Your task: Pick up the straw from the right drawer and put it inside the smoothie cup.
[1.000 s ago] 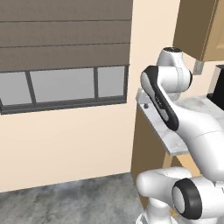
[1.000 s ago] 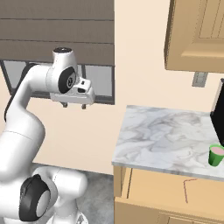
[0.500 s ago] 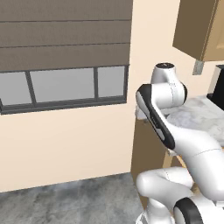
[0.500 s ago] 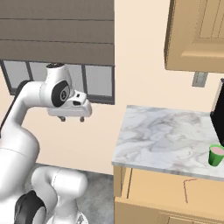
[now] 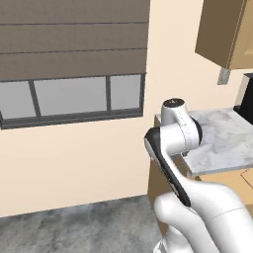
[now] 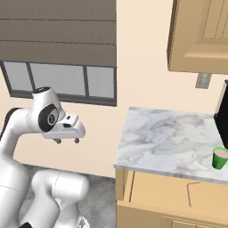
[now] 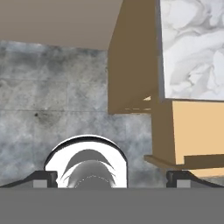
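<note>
Pincer (image 6: 66,141) hangs off the left end of the marble table (image 6: 164,142), over bare grey floor (image 7: 52,105) with open room around it, its two dark fingertips (image 7: 43,178) spread wide and holding nothing. We see the straw (image 6: 190,194) lying in the pulled-out right drawer (image 6: 178,196) below the table's front edge, and the smoothie cup (image 6: 219,157) standing near that edge beside the black machine (image 6: 221,116). We can read no writing anywhere.
</note>
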